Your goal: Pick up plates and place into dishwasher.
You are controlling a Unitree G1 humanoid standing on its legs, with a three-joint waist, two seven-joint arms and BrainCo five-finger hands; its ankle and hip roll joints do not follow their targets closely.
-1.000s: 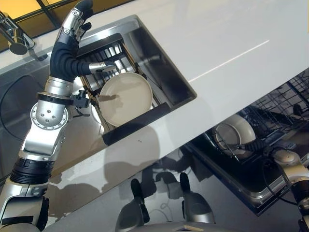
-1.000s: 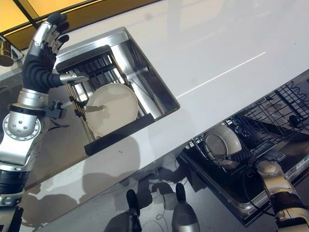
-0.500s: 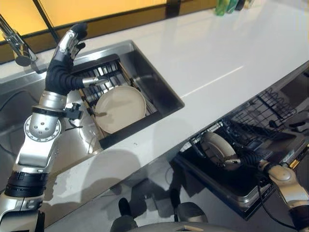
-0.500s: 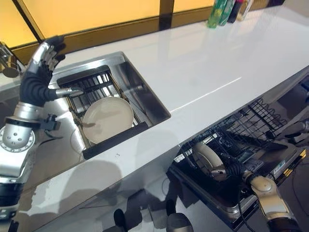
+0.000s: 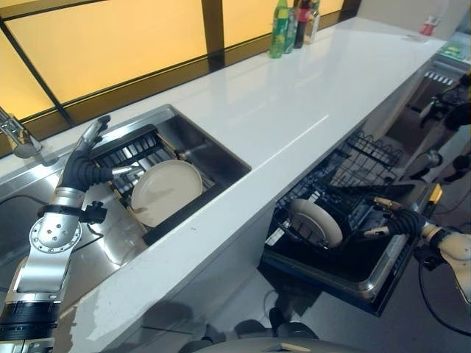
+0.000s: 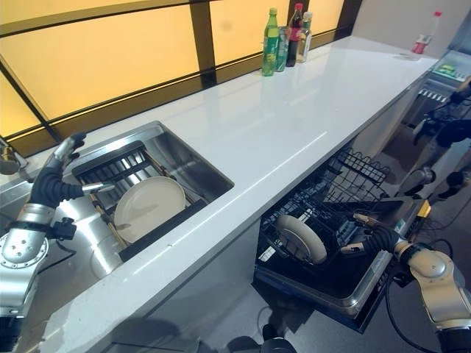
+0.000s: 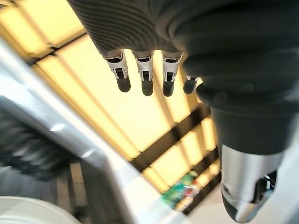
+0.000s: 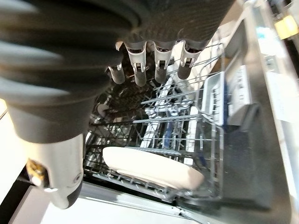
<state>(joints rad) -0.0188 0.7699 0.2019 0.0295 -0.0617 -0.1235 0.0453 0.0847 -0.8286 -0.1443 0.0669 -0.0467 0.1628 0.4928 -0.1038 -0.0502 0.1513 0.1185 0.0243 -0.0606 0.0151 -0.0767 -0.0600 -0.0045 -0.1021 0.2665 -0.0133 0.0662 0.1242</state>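
One cream plate (image 5: 315, 222) stands in the dishwasher rack (image 5: 353, 184) near the open, empty right hand (image 5: 394, 220), another plate (image 5: 165, 191) leans in the sink (image 5: 221, 158) beside the open left hand (image 5: 85, 165).

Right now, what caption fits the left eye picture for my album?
Open right hand beside a plate standing in the dishwasher rack; another plate waits in the sink.

The left arm rises from the lower left, forearm upright, wrist bent forward. The left hand (image 5: 87, 158) is raised, its fingers (image 7: 144, 77) straight and side by side, thumb held apart, gripping nothing. The right arm reaches in from the lower right, low and extended. The right hand (image 6: 372, 237) is relaxed, fingers (image 8: 159, 65) loosely extended, thumb spread, empty.
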